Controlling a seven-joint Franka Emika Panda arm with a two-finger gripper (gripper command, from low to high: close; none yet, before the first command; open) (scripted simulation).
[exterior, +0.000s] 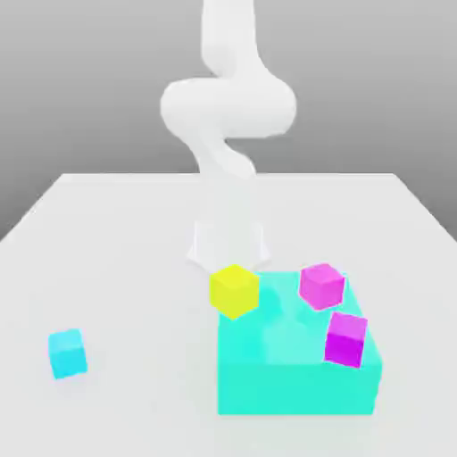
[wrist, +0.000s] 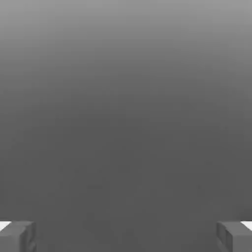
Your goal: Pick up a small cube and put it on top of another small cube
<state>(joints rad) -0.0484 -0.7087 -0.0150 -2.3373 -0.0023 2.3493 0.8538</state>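
While the tool [wrist: 126, 236] hangs released and empty, nothing is done: the small plain cyan cube [exterior: 67, 353] sits alone on the white table [exterior: 107, 232], well apart from the deep magenta cube [exterior: 345, 338] atop the large cyan block [exterior: 294, 384].

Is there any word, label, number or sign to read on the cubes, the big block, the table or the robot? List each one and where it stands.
None: no text shows. The small cyan cube, yellow cube, both magenta cubes, large cyan block, white table and white arm have plain faces.
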